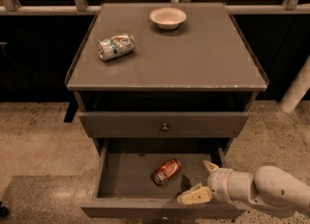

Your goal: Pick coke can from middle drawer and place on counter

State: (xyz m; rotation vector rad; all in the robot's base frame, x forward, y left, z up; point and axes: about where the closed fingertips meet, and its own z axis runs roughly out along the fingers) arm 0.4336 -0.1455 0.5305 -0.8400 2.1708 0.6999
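The red coke can (166, 170) lies on its side on the grey floor of the open middle drawer (127, 177). My gripper (201, 181) hangs over the drawer's right front corner, just right of the can and apart from it. Its two pale fingers (194, 195) are spread open and hold nothing. The counter (193, 58) is the broad grey-brown top of the cabinet above.
A silver, green and white can (116, 46) lies on its side at the counter's left. A pale bowl (168, 17) stands at the back middle. The drawer above (164, 123) is shut. A rail and dark glass run behind the cabinet.
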